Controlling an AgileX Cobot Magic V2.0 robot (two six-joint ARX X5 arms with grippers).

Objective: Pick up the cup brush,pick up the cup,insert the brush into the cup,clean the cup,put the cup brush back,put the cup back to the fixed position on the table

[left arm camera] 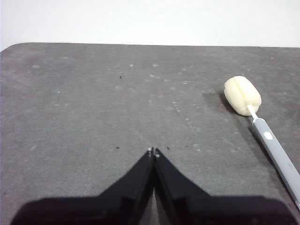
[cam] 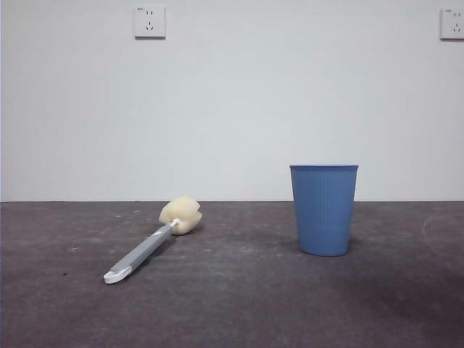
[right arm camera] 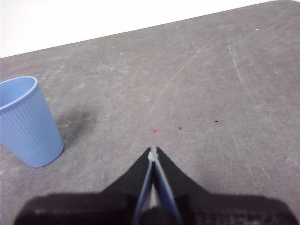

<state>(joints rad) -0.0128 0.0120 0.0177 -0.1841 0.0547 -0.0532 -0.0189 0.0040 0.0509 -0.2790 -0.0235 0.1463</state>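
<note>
Dark grey and faintly scuffed, the table (cam: pixel 239 304) stretched back to a plain white wall (cam: pixel 232 109) with two power sockets (cam: pixel 149 22) high up. Neither of your arms appeared in the front view.

Your left gripper (left arm camera: pixel 153 152) hung over bare tabletop with its two black jaws pressed tip to tip and nothing between them. The cup brush (left arm camera: pixel 262 129) lay flat on the table, well apart from those fingertips and off to one side of them. Its cream-yellow sponge head (cam: pixel 181 214) pointed toward the wall, and its grey handle (cam: pixel 141 251) ran back toward the near edge, ending in a white tip (cam: pixel 114 275).

Your right gripper (right arm camera: pixel 153 153) also hovered over bare table with its jaws closed together, gripping nothing. The cup (right arm camera: pixel 26 124) stood upright on its base, well apart from those fingertips and off to the side. In the front view it was a blue ribbed tumbler, open mouth up, standing clear of the brush with bare table between them.
</note>
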